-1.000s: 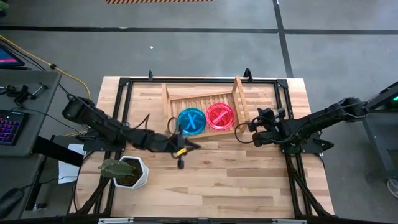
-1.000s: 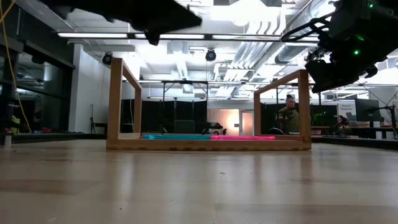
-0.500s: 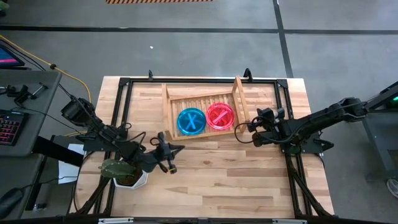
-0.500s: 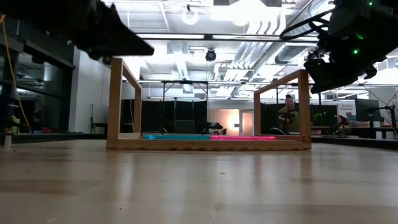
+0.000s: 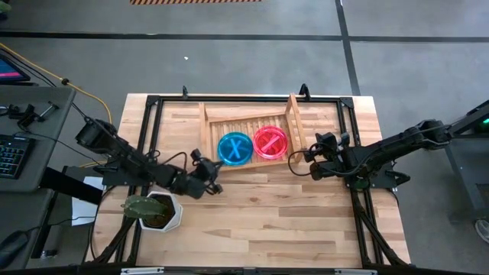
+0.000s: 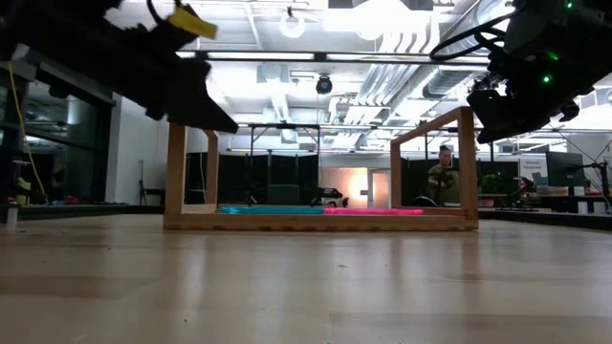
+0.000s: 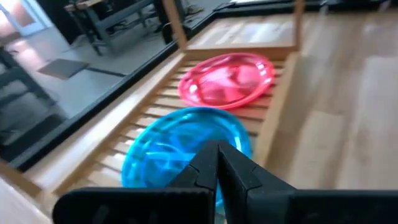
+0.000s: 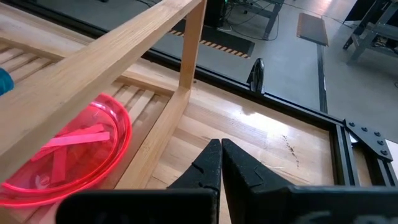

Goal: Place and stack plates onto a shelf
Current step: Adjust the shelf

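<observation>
The wooden shelf point(image 5: 252, 122) stands at the table's far middle. Teal plates point(image 5: 235, 148) and pink plates point(image 5: 270, 142) lie side by side on its slatted base; how many are stacked in each I cannot tell. They also show in the left wrist view, teal point(image 7: 180, 146) and pink point(image 7: 227, 78). My left gripper point(image 5: 216, 174) is shut and empty, just left of and nearer than the teal plates. My right gripper point(image 5: 308, 156) is shut and empty, just outside the shelf's right rail point(image 8: 106, 59), with the pink plates point(image 8: 68, 152) beyond it.
A white hexagonal pot point(image 5: 159, 211) with a plant stands at the near left, close under my left arm. A black metal frame point(image 5: 153, 103) runs around the table's edges. Bare tabletop point(image 5: 267, 221) lies between the shelf and the near edge.
My left gripper has come lower and a little to the left at the shelf's near side and has turned about, staying shut. The plates and the shelf have not moved.
</observation>
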You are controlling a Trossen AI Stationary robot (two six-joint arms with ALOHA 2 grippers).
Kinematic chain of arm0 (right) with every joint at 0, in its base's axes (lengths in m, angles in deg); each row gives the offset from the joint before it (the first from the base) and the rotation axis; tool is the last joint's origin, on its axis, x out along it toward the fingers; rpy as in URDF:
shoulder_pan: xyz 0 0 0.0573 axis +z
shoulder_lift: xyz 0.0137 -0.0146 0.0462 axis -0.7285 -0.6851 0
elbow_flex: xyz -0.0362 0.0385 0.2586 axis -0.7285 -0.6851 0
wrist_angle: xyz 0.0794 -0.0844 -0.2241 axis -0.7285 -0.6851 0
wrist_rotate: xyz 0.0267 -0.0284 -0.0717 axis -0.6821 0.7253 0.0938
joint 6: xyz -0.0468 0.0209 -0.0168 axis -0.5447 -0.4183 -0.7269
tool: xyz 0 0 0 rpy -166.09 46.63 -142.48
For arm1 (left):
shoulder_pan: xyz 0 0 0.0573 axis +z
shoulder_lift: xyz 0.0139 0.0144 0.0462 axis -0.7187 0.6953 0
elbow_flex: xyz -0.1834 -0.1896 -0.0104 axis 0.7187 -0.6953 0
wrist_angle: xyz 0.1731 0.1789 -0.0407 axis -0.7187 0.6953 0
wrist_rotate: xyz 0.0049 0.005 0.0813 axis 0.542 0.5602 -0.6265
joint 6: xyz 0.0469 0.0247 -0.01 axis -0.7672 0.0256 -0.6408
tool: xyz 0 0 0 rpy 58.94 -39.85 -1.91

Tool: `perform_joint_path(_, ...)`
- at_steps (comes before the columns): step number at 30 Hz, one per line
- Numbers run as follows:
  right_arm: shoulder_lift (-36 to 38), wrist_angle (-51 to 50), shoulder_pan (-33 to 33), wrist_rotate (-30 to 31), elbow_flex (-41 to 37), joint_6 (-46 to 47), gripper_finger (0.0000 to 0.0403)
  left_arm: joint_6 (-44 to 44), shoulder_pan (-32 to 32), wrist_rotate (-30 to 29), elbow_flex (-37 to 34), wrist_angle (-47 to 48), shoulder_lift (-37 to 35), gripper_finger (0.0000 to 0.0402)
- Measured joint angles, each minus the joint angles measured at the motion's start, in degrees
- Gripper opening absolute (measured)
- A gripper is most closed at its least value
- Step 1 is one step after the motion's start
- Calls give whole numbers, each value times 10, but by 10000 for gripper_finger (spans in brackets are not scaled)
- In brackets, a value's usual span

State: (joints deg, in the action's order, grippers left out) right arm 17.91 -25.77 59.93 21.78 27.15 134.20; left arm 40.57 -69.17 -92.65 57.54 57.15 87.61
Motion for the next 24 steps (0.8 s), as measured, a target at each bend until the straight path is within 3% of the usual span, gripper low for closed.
perform_joint_path(6, 0, 0, 0, 0, 0, 0, 0, -74, 74, 20, 0, 2, 0, 0)
perform_joint_path(15, 1, -24, 0, 0, 0, -18, 0, -128, 197, 130, 0, -19, 0, 0)
perform_joint_path(24, 55, -105, 17, -45, 51, -15, 0, -168, 233, 180, 0, -79, 0, 0)
